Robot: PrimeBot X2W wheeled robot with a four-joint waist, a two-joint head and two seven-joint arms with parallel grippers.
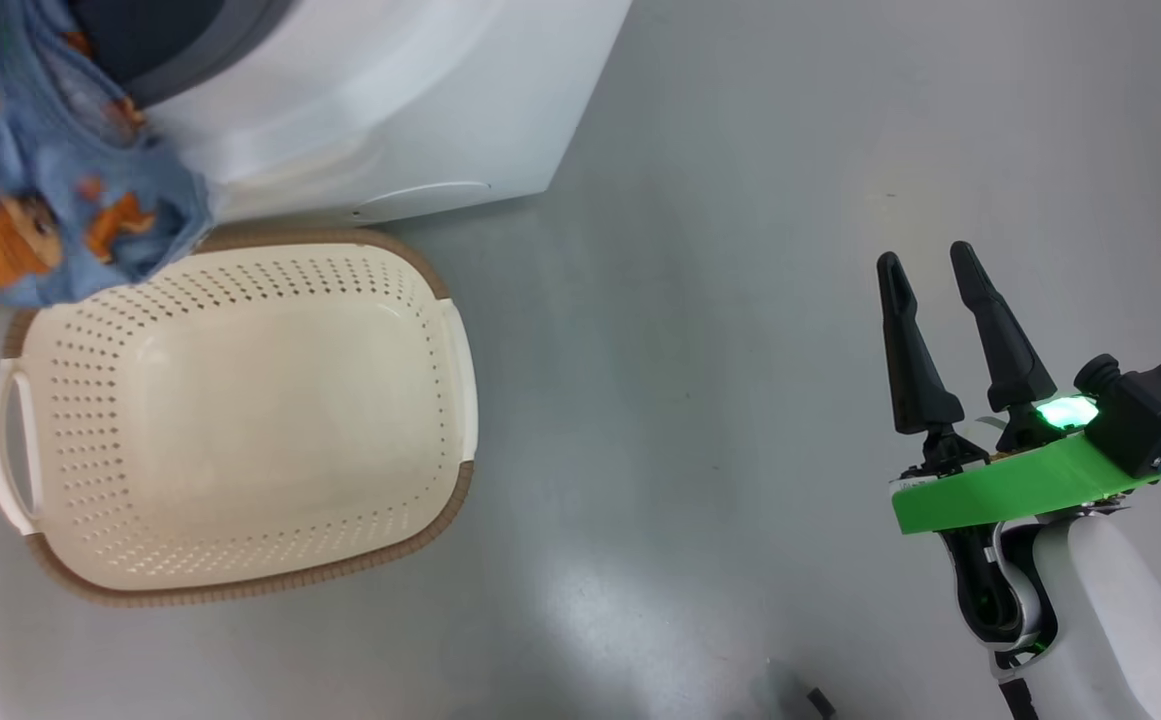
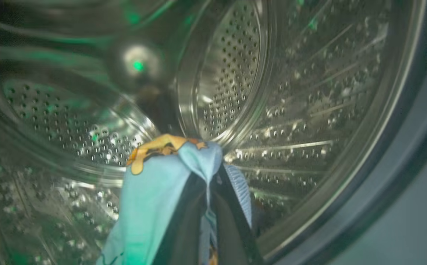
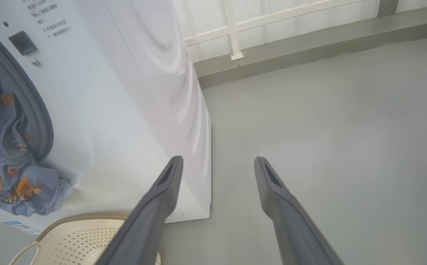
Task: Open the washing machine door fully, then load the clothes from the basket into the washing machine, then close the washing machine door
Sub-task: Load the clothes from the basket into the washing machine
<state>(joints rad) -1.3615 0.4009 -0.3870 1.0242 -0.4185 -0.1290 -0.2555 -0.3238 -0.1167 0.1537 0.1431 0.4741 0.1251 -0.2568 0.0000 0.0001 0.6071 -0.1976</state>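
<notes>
One fold of the clothes [image 2: 150,206], light blue with orange bears, pinched tight between the fingers of the left claw [image 2: 209,184]. Ahead of and around that claw, the steel drum [image 2: 309,92] of the washing machine [image 1: 390,90]. Hangs out behind it over the grey seal [image 3: 33,106] and down the white front, just above the basket [image 1: 240,590]. Well to the basket's right, the right claw [image 1: 926,255], fingers spread, gripping nothing, over the grey floor [image 1: 690,350].
</notes>
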